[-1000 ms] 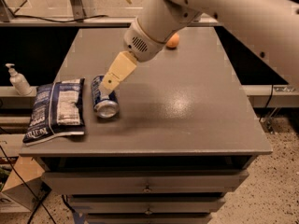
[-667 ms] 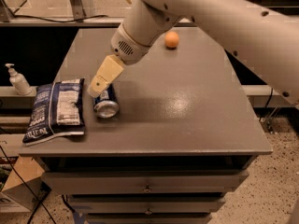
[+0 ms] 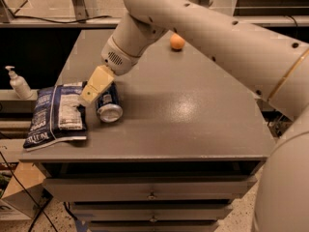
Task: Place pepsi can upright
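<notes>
Robot lab or test workshop.

A grey metal cabinet with drawers (image 3: 152,195) gives the surface (image 3: 193,124), and a big white arm (image 3: 217,30) reaches across it. The end effector (image 3: 91,93) hangs low at the left side, just over a can (image 3: 109,106) that lies beside a bag (image 3: 58,115). A ball (image 3: 177,41) sits near the far edge, like a test prop. A pump bottle (image 3: 19,83) stands on a shelf (image 3: 8,95) to the left. Loose cables (image 3: 34,208) trail past a cardboard box (image 3: 19,193) on the speckled floor (image 3: 60,219). Dark benches and metal framing line the back.
</notes>
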Robot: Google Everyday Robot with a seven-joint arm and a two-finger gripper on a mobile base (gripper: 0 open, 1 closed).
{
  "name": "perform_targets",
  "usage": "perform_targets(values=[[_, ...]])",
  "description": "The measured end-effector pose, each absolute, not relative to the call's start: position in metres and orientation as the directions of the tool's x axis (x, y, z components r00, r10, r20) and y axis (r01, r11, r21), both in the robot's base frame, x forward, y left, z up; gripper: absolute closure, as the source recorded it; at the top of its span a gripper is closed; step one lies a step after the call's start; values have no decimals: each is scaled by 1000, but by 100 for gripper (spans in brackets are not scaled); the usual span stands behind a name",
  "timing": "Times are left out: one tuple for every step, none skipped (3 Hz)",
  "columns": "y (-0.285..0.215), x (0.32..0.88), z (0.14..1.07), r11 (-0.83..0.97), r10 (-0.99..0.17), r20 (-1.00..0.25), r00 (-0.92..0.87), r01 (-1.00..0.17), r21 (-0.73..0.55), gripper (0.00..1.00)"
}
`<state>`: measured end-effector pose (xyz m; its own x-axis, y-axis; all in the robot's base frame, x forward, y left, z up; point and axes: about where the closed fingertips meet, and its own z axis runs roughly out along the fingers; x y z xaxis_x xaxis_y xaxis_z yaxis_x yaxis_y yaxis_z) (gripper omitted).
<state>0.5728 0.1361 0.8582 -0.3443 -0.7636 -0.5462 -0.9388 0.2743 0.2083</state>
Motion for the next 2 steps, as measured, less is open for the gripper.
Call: perform_targets(values=[[138,576,846,294,-757,-534,-375,-927,235,18],[134,577,843,317,-753,-527,-395,-919,235,41]])
